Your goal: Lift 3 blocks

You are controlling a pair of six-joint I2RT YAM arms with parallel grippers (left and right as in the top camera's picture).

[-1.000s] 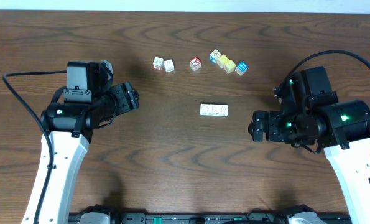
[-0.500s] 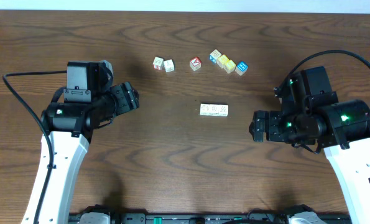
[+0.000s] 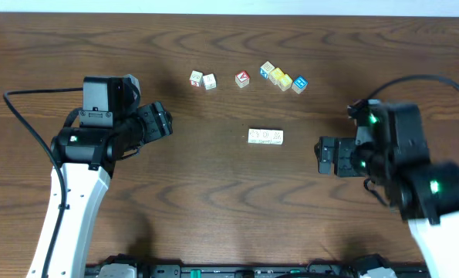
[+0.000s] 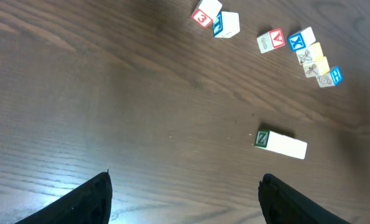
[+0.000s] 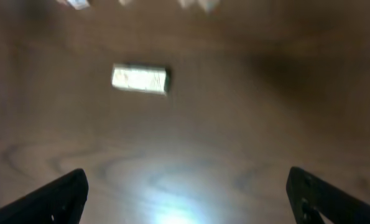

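Blocks sit in a touching row midway between the far and near edges of the surface. Left pincer partly open and right pincer wide open, both empty.

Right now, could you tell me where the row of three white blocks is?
In the overhead view the white blocks lie mid-table, on the near side of the coloured cubes, closer to the right gripper than the left gripper.

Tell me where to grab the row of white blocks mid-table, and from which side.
Clamp the row of white blocks at its two short ends, coming down from above and squeezing along its length. The three cubes lie end to end, touching, so end pressure would likely hold them together; pinching the long sides would probably lift only one.
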